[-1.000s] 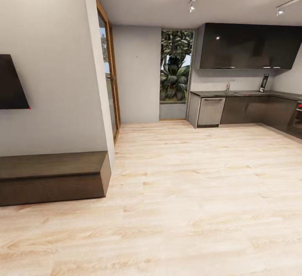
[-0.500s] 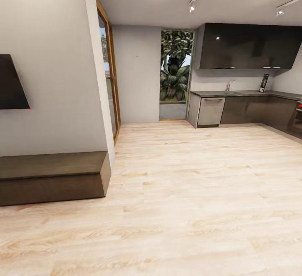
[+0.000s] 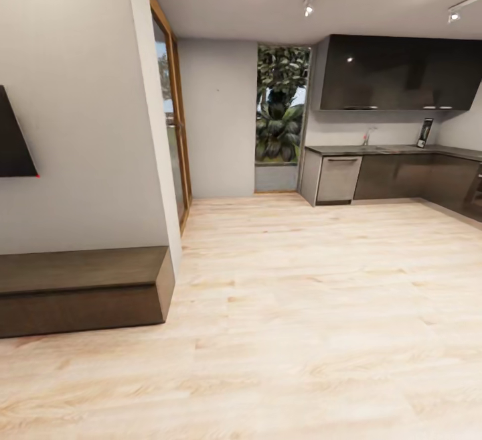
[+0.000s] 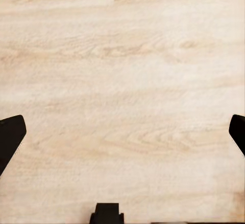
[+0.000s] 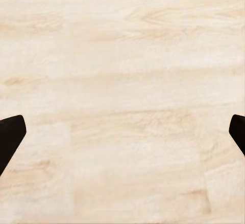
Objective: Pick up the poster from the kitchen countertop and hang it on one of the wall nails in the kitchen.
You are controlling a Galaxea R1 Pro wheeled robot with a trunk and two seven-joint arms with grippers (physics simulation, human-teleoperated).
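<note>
The poster (image 3: 424, 133) stands small and far off on the kitchen countertop (image 3: 395, 149), leaning against the grey backsplash at the right of the head view. A tiny dark speck, a wall nail (image 3: 217, 90), sits on the pale wall left of the window. My left gripper (image 4: 122, 137) hangs open over bare wood floor, its dark fingertips (image 4: 10, 137) at the picture's edges. My right gripper (image 5: 122, 134) is open the same way, with nothing between its fingers (image 5: 10, 134).
A low dark wooden bench (image 3: 80, 289) and a wall corner (image 3: 157, 159) stand at the left. Light wood floor (image 3: 301, 292) stretches to the kitchen, with glossy black upper cabinets (image 3: 395, 73), a steel dishwasher (image 3: 338, 179) and a tall window (image 3: 281, 115).
The whole head view has shifted a little: the bench and the black wall screen slid outward and the kitchen looks slightly nearer, so the camera moved forward. Nothing in the room moved.
</note>
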